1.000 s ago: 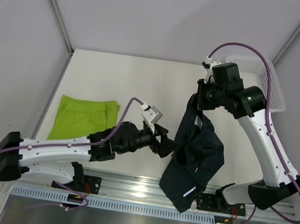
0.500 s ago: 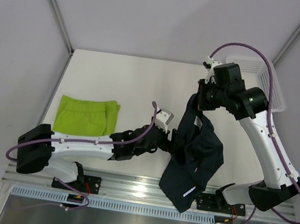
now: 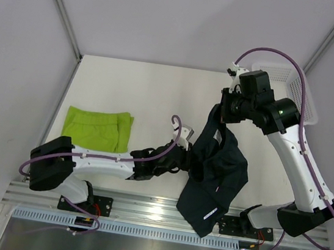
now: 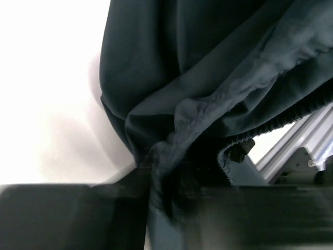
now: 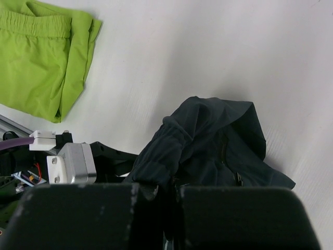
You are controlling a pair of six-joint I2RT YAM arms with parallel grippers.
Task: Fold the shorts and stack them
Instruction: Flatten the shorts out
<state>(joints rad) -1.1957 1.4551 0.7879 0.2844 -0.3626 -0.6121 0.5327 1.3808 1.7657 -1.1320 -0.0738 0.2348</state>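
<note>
1. Top external: the step in hand is getting the dark navy shorts [image 3: 219, 169] spread out for folding. The right gripper [image 3: 221, 112] is clenched on their upper edge and holds them in the air, right of the middle of the tabletop [image 3: 147, 91], with the lower hem hanging past the near edge. The lime green shorts [image 3: 95, 129] lie folded near the left edge. The left gripper [image 3: 190, 155] is pressed against the hanging cloth's left side.
2. Left wrist: a bunched fold of navy cloth runs down between the dark, blurred fingers. They are closing on it.
3. Right wrist: navy cloth gathers up into its own fingers, with the rest drooping below.
4. Next, I judge, the left gripper needs a firm pinch on that fold, so the pair can be drawn flat.
5. Against a second ago: the left arm has stretched rightwards, from short of the cloth into it. The right arm is nearly unchanged.
</note>
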